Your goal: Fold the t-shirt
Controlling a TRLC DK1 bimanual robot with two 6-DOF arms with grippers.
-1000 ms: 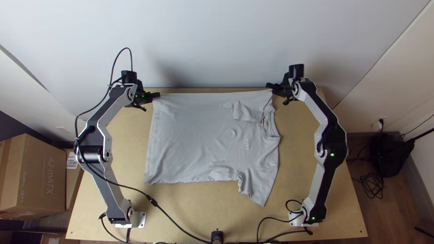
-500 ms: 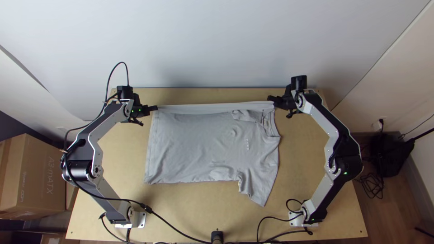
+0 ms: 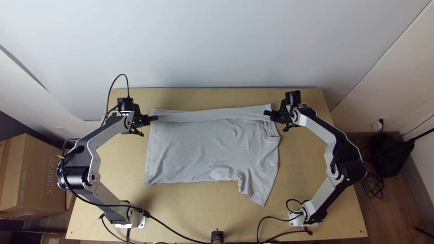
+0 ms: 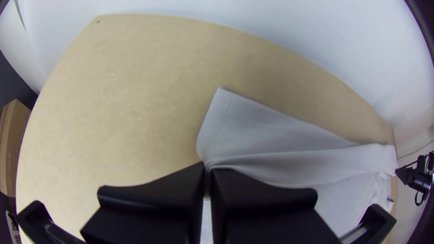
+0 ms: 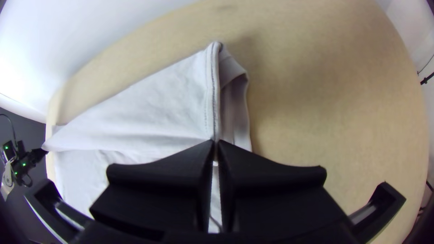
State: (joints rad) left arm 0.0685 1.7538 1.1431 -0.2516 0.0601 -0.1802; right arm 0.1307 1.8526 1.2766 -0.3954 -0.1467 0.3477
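The light grey t-shirt [image 3: 203, 151] lies sideways on the table, its hem toward the left and its collar and one sleeve toward the right. A strip of its far side is raised and doubled over between the grippers. My left gripper [image 3: 155, 118] is shut on the shirt near the hem corner; in the left wrist view the left gripper [image 4: 208, 168] pinches the shirt [image 4: 271, 122]. At the collar end, my right gripper [image 3: 266, 113] is shut on the cloth; in the right wrist view the right gripper [image 5: 216, 143] pinches the shirt [image 5: 167, 99] beside a stitched edge.
The light wooden table [image 3: 181, 212] has bare wood around the shirt. A white wall stands behind its far edge. Black cables cross the near side by a black stand [image 3: 217, 236]. Cardboard boxes [image 3: 34, 176] stand on the floor at the left.
Both grippers have come down the picture from the table's far edge toward its near side, holding the cloth. The shirt's far side now doubles over, with a flap lying behind the grippers.
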